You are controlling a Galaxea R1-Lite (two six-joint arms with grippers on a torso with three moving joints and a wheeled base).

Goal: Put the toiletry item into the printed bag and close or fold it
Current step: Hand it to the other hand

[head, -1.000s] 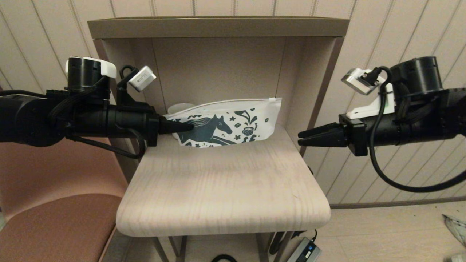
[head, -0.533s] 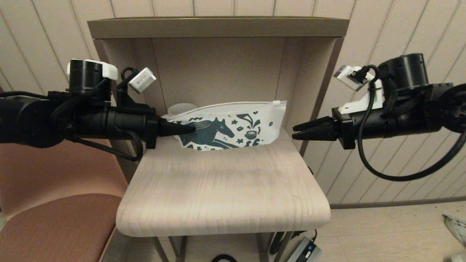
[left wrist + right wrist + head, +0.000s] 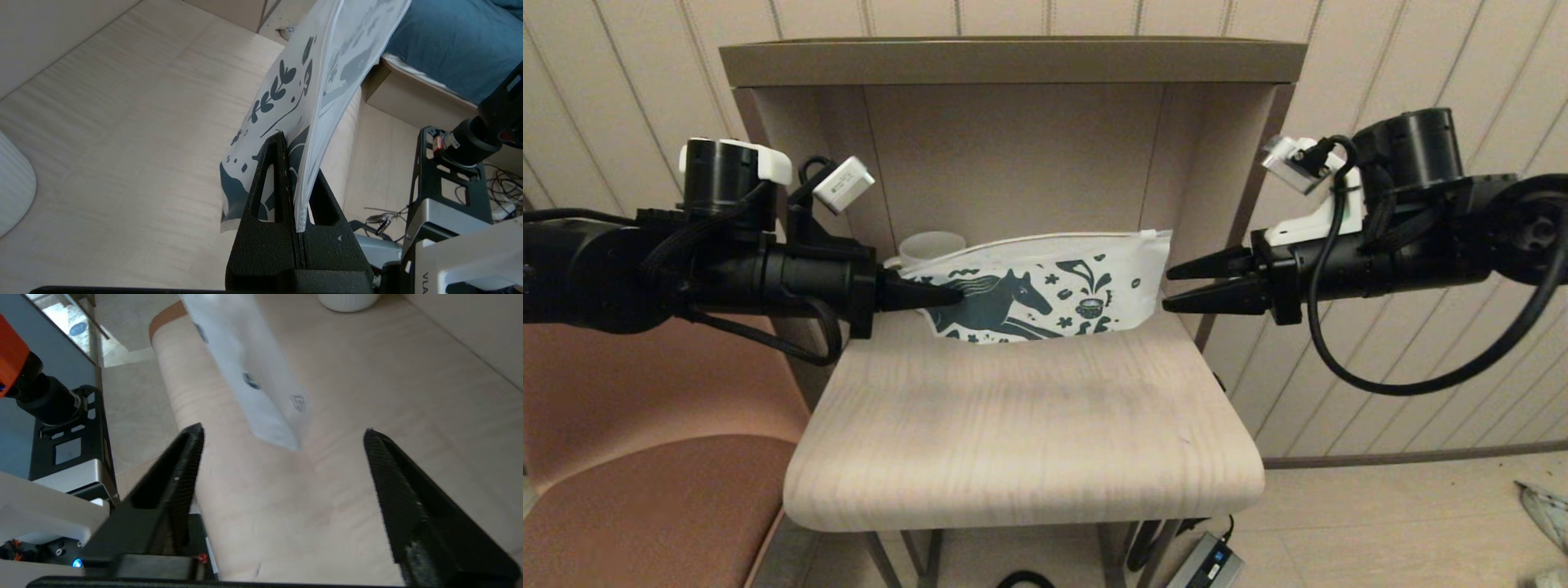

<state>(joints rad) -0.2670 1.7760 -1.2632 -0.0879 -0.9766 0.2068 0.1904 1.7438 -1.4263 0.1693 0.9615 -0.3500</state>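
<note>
The printed bag [image 3: 1045,294], white with a dark teal horse, stands on edge at the back of the wooden table [image 3: 1029,425], its zip edge on top. My left gripper [image 3: 952,296] is shut on the bag's left end. In the left wrist view the bag [image 3: 286,81] runs out from between the closed fingers of that gripper [image 3: 298,155]. My right gripper [image 3: 1166,290] is open, its tips just off the bag's right end. In the right wrist view the bag's corner [image 3: 253,375] hangs between the spread fingers of the right gripper [image 3: 282,428], touching neither. The toiletry item is not visible.
A white ribbed mug [image 3: 929,243] stands behind the bag's left end, also seen as the mug [image 3: 347,300] in the right wrist view. The niche's side walls [image 3: 1225,204] close in on both sides. A brown chair [image 3: 645,490] is at the left and a power adapter [image 3: 1205,563] lies on the floor.
My right gripper has moved left to the bag's right end and spread its fingers wider. The bag, held by the left gripper, has shifted slightly right.
</note>
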